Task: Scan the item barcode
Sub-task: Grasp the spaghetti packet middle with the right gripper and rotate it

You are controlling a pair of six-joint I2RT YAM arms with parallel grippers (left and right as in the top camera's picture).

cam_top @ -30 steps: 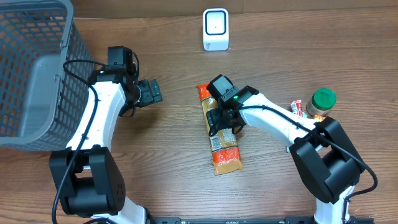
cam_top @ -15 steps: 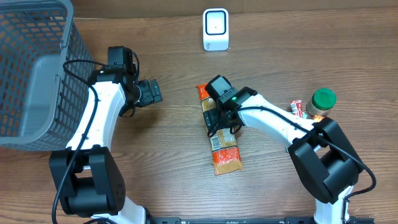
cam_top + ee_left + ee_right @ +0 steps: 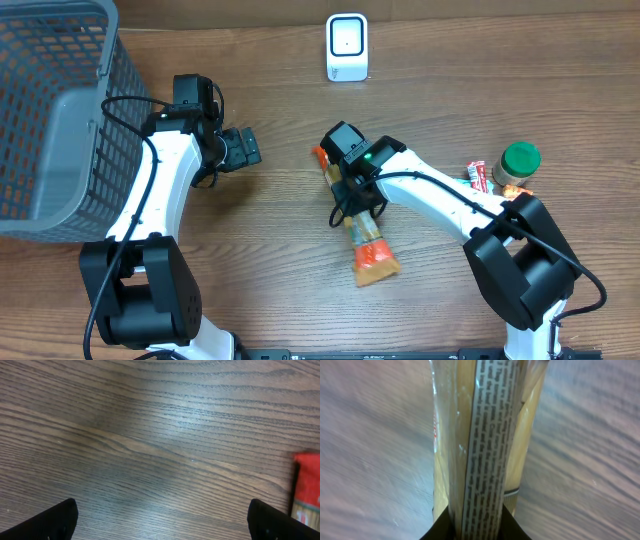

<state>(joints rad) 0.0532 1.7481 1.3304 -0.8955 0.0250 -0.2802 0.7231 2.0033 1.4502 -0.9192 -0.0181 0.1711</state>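
The item is a long clear packet with orange ends (image 3: 368, 245), lying in the middle of the table and turned partly on its edge. My right gripper (image 3: 352, 195) is shut on its upper half. In the right wrist view the packet (image 3: 487, 435) runs up from between the dark fingers (image 3: 442, 530), a strip of printed text facing the camera. No barcode shows. The white scanner (image 3: 347, 47) stands at the back of the table. My left gripper (image 3: 243, 148) hovers open over bare wood, left of the packet. The packet's red end (image 3: 305, 487) shows at the right edge of the left wrist view.
A grey mesh basket (image 3: 60, 110) fills the back left corner. A green-lidded jar (image 3: 519, 165) and a small red packet (image 3: 478, 173) sit at the right.
My right gripper has closed on the packet. The packet has rolled onto its edge and its lower end has swung slightly right. The left arm has not moved.
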